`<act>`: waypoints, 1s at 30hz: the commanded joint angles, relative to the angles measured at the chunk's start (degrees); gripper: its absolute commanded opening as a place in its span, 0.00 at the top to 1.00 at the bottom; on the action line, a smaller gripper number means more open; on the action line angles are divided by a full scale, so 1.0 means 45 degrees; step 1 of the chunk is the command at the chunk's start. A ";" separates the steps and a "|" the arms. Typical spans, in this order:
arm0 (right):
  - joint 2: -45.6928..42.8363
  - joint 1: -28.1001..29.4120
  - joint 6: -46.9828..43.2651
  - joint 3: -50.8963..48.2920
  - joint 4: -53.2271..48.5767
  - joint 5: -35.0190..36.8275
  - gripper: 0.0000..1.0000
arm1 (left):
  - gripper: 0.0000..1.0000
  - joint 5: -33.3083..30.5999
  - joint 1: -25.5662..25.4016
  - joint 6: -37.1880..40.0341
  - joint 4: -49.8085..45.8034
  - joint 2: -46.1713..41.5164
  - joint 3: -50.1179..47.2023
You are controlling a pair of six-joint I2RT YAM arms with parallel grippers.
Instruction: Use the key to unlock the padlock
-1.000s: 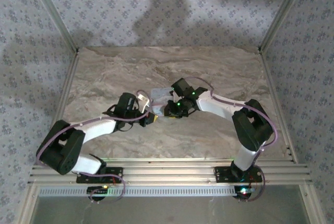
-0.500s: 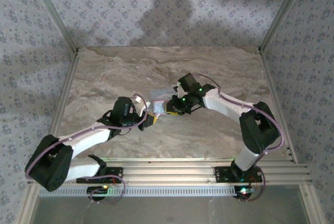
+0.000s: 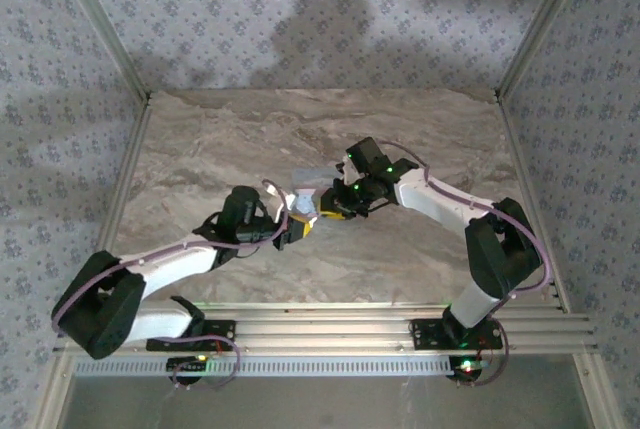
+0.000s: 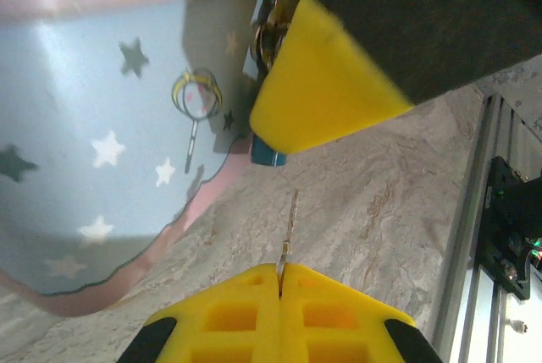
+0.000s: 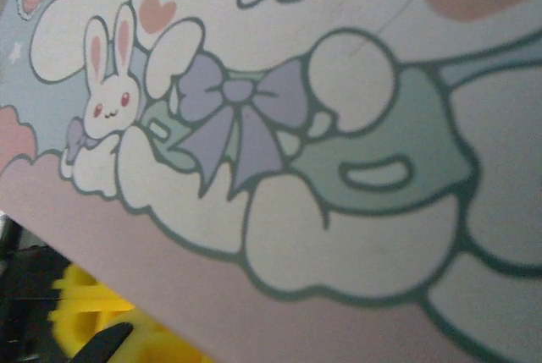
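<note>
Top external view: the beige marble-patterned table [image 3: 200, 139] has both arms meeting at its centre, around the grey-blue rectangular tin with a star-printed side [image 4: 102, 126]. The right gripper [image 3: 334, 211] is at the tin; its grip cannot be determined. The left gripper [image 4: 279, 272] is fully closed on the thin metal key [image 4: 290, 223]. The tiny bluish metal padlock [image 4: 267, 153] sits at the tin's near edge, just beyond the key tip.

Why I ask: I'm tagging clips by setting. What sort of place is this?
Probably a lab robot test cell: a marble-patterned tabletop walled in by patterned screens, with the left arm and right arm bolted to an aluminium rail at its near edge.
</note>
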 commanded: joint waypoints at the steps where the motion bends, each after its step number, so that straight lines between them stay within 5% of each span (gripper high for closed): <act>1: -0.0614 -0.0029 0.0229 0.0369 0.0685 -0.0492 1.00 | 1.00 0.0472 -0.0069 -0.0405 0.0949 0.0316 0.0161; 30: -0.1092 -0.0374 0.0406 -0.0128 0.0675 -0.1336 1.00 | 1.00 -0.0311 -0.0074 -0.0485 0.1852 0.0586 0.0032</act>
